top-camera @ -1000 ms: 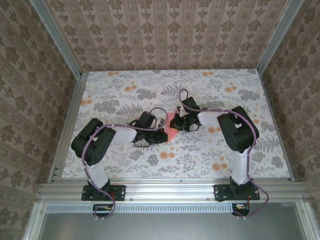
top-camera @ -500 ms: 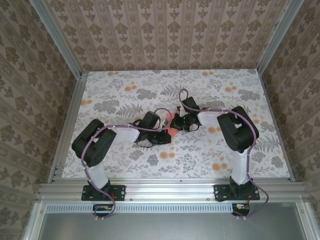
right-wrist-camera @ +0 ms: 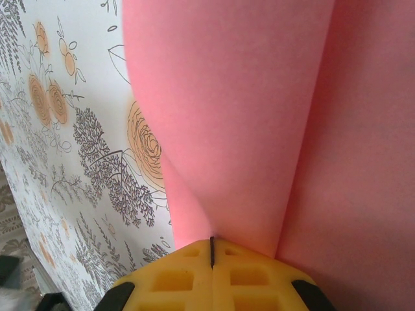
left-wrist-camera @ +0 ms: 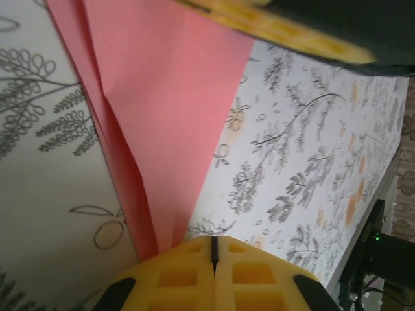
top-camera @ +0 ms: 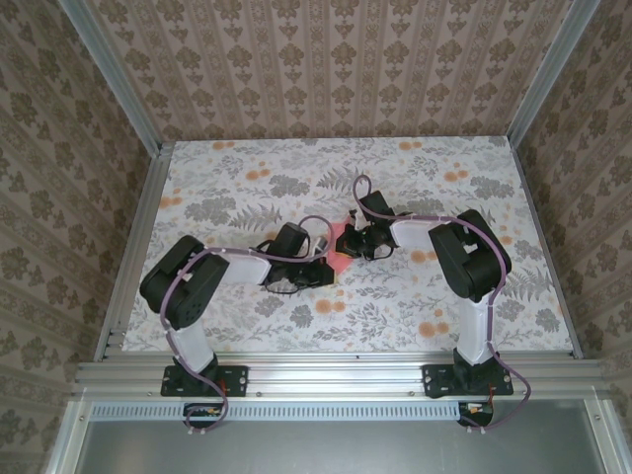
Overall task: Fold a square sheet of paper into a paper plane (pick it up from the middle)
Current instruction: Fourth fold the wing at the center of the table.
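A flower-printed table (top-camera: 247, 178) stands inside wallpapered walls. At the table's middle, the pink paper (top-camera: 341, 260) lies between both grippers. The left gripper (top-camera: 326, 269) is at its near end and the right gripper (top-camera: 348, 240) about midway along it. The paper is thin and matte, creased into long overlapping panels. Each gripper's yellow, grid-moulded fingertips (left-wrist-camera: 188, 278) are clamped together, the right ones on a narrowing fold and the left ones at the paper's edge.

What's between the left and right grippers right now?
The folded pink paper bridges the short gap between the left gripper and the right gripper in the top view. Both wrist views show their fingers shut, the right ones on it and the left ones at its edge.
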Available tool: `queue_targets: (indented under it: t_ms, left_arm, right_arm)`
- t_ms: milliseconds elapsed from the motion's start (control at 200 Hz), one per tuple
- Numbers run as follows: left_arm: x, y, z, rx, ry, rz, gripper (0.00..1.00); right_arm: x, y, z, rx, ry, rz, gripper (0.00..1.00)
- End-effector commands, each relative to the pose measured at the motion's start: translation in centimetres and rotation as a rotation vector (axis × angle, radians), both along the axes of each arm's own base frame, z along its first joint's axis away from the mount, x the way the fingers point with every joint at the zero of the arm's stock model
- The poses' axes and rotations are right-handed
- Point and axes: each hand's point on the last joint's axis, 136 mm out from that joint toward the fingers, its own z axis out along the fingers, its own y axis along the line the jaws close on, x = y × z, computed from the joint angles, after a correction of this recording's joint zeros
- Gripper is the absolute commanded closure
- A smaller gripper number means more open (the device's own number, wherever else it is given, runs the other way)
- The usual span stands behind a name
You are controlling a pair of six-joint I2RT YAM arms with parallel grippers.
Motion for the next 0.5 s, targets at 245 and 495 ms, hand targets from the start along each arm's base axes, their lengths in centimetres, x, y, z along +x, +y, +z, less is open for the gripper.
queue_targets:
  t_ms: [245,495]
  left_arm:
    - [2.8,0.7,1.2,-0.010,-0.035,0.024,0.94]
    - [1.6,1.2,-1.3,0.017,0.020,0.014,0.93]
  right_arm:
    - [-0.9,-1.6,-2.9,-0.101,0.065,-0.022,0.96]
    - [-1.1,-1.7,-3.1,-0.108,0.070,-0.020,0.96]
